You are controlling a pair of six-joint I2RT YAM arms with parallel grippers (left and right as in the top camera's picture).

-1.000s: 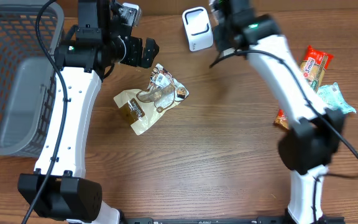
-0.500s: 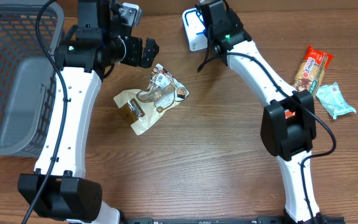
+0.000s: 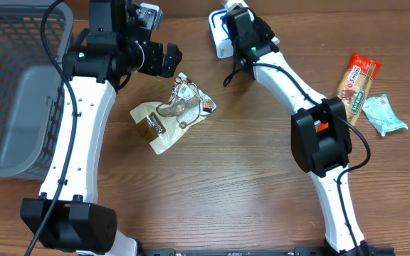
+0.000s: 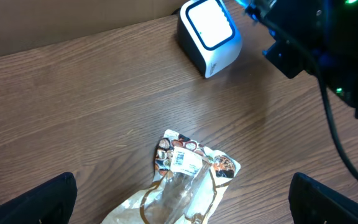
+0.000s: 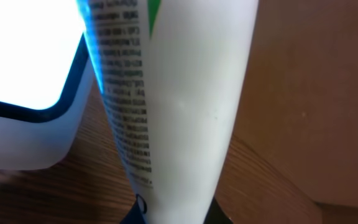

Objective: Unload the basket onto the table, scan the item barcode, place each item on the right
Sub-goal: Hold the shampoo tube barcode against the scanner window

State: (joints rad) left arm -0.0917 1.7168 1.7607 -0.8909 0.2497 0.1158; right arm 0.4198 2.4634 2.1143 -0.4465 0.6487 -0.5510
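The tube [image 5: 179, 112] is white with fine black print and a green patch. The scanner [image 4: 209, 36] is white with dark trim and a bright blue-edged window; the worktop [image 3: 248, 178] is brown wood grain, the basket [image 3: 6, 43] grey mesh

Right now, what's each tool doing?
Left tool: open, holding nothing.
Right tool: shut on a white tube, at the scanner.

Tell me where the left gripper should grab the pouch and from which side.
Probably from straight above, pinching the crumpled clear middle of the pouch. It lies flat on the table, so its edges give little to catch, while the middle puckers up. The left gripper is open near it.
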